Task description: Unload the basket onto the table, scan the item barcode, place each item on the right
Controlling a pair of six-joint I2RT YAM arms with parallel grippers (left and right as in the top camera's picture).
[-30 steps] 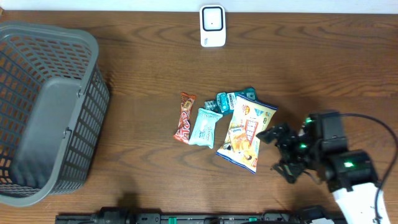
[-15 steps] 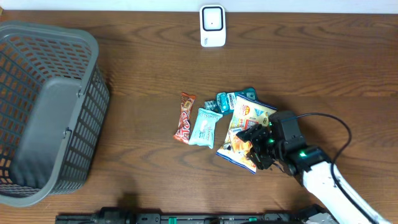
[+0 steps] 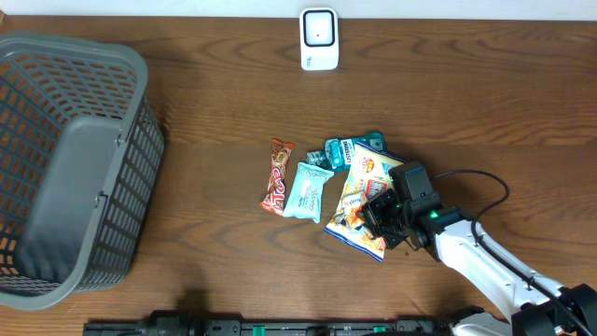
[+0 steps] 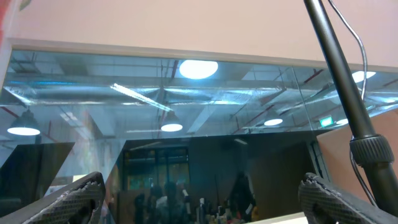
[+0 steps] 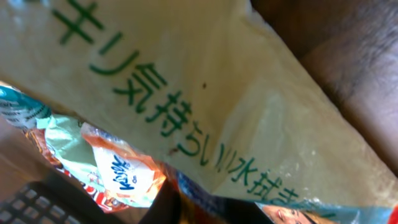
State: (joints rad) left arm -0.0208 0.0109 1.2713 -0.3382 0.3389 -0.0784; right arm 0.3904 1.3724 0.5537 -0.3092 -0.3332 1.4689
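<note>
Table [image 3: 485, 103] dark wood, snack bag [image 3: 367, 174]; window [image 4: 261, 162] reflects lamps [image 4: 198, 68].

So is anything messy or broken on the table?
Nothing looks broken or spilled. The snacks are just jumbled: the yellow bag overlaps the teal packets, and the right hand is pinching it.

Mock shop checkout on a wooden table [image 3: 485, 93], grey basket [image 3: 140, 177], white scanner [image 3: 318, 38], snack packets [image 3: 306, 191], ceiling lights [image 4: 198, 68] behind glass

Snack bag [image 3: 366, 177] at the right claw [image 3: 375, 217]: glossy printed plastic film. Worktop [image 3: 215, 93]: dark wood, visible grain. Basket [image 3: 140, 168], far from the claw: matt grey plastic.
</note>
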